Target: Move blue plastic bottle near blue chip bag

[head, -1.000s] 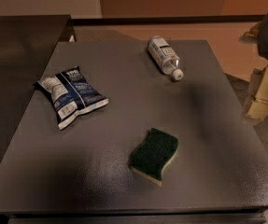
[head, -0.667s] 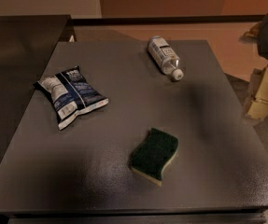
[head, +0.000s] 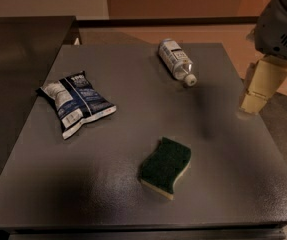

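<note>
White-capped blue plastic bottle [head: 175, 59] lying down, end effector [head: 259, 88] far right, open

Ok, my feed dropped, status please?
Tool beyond right edge of table, clear of everything. Blue plastic bottle lying on its side, far end. Blue chip bag left; sponge near front, not between.

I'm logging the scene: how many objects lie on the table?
3: the blue plastic bottle far right, the blue chip bag left, the sponge near front. The gripper hangs by the table's right edge.
</note>
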You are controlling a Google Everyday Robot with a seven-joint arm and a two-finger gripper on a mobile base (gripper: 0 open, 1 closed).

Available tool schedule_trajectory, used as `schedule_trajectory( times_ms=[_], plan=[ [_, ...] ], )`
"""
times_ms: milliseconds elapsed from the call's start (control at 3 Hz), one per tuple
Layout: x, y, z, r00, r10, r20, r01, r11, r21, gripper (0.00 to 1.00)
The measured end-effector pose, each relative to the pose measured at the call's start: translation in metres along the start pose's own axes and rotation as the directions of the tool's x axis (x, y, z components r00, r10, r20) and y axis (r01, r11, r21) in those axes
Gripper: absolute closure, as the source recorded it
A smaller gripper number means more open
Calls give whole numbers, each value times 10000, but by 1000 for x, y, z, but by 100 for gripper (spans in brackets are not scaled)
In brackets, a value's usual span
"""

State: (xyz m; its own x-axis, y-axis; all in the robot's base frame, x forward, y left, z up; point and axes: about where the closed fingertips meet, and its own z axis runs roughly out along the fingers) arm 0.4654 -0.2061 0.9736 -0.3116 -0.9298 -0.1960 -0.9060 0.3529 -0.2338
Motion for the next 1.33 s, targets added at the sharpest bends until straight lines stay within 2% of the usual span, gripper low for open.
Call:
schedule_trajectory(
  times_ms=[333, 667, 1000, 1333],
  plan=[
    [-11, -31, 20, 9891, 1444, 290, -1443, 9895, -69, 0],
    [-20, -60, 44, 9555, 2837, 806, -2832, 9589, -176, 0],
    [-36, -85, 68, 9094, 3974, 1231, -3988, 9169, -143, 0],
    [-53, -107, 95, 8543, 5021, 1344, -5061, 8625, -54, 0]
  ],
)
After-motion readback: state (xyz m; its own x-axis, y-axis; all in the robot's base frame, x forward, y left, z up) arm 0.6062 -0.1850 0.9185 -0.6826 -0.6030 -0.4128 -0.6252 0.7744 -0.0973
